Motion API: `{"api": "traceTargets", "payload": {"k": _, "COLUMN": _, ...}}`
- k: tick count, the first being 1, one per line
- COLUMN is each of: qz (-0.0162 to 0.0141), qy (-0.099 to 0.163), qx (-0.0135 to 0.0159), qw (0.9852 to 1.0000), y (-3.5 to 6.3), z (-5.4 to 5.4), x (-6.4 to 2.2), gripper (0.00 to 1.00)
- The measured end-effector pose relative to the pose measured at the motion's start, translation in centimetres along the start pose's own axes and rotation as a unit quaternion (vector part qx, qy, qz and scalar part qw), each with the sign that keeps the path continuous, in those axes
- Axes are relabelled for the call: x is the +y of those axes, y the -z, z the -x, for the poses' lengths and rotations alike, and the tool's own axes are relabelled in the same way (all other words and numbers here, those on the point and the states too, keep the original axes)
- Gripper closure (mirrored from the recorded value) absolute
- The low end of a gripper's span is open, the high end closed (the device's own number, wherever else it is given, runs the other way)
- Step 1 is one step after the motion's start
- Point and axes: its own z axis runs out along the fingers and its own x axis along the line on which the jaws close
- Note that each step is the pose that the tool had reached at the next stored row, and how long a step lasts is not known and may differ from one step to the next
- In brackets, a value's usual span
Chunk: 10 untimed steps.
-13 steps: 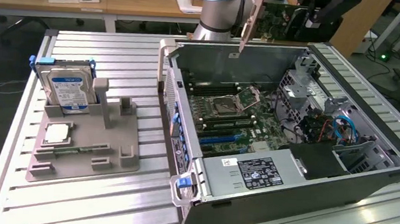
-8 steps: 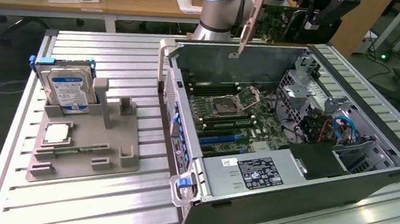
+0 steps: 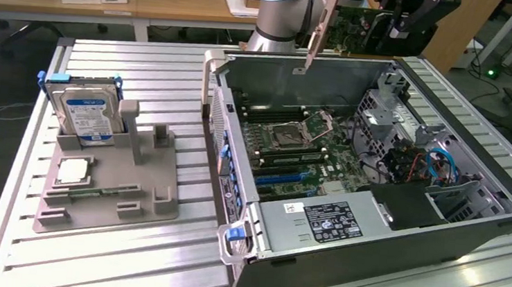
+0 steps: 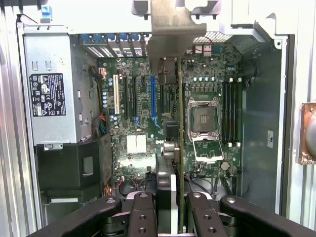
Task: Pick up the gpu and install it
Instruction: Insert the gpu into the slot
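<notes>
Tool: tool [image 4: 174, 200] clenched on the gpu [image 4: 180, 128], gripping its edge
Gpu: held edge-on above the open computer case [image 3: 470, 235], over its motherboard [image 4: 143, 113]
Bracket: pale bracket [image 4: 170, 29] at the gpu's far end

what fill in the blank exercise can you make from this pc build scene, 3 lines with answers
1. The gripper holds the ____ above the open computer case.
2. The blue-labelled hard drive stands upright in a grey ____ beside the case.
3. On the motherboard, the CPU socket is ____, with no chip in it.

Missing words: gpu; holder; empty
</notes>
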Motion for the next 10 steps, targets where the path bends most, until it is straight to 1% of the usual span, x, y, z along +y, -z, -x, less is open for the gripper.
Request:
{"api": "traceTargets", "payload": {"k": 3, "qz": 0.0, "qy": 0.0, "qx": 0.0001, "qw": 1.0, "y": -0.32, "z": 0.0, "x": 0.01, "gripper": 0.72}}
{"api": "traceTargets", "payload": {"k": 10, "qz": 0.0, "qy": 0.0, "qx": 0.0002, "qw": 1.0, "y": -1.49, "z": 0.0, "x": 0.05, "gripper": 0.72}}
